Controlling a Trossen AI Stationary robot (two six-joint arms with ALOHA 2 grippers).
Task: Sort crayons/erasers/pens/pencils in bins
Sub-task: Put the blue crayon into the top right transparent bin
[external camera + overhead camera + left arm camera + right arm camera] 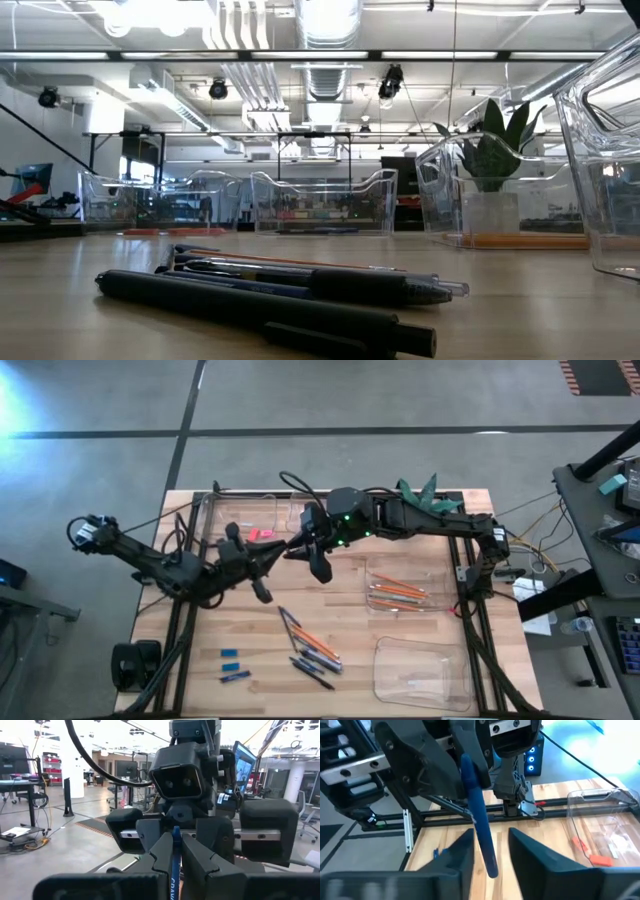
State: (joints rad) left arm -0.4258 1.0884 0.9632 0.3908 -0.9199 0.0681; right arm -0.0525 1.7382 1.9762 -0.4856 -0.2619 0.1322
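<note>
- Beyond the pale wooden counter [340, 610] lies grey concrete floor, and the low view looks across into a workshop with ceiling ducts and lights.
- Both arms meet above the counter's middle: the left tool [465, 757] is clamped shut on a thin blue crayon-like stick [479, 817], and the right tool [175, 855] has its 2 fingers set on either side of that stick's other end, not yet clearly tight on it.
- Risk: a handover in mid-air. If the left tool lets go before the right one truly pinches, the stick drops to the counter and may roll; if both pull while clamped, the thin stick could snap or twist askew.
- Only the high view shows the layout: 4 clear shallow plastic bins, such as the right-hand one [405, 592] holding orange pencils, a far bin with pink erasers [258, 534], loose short blue crayons [231, 664] and a mixed heap of pens and pencils [310, 648].
- Only the wrist views show the stick between the fingers; the low view shows dark pens [270, 300] close up and neither tool.
</note>
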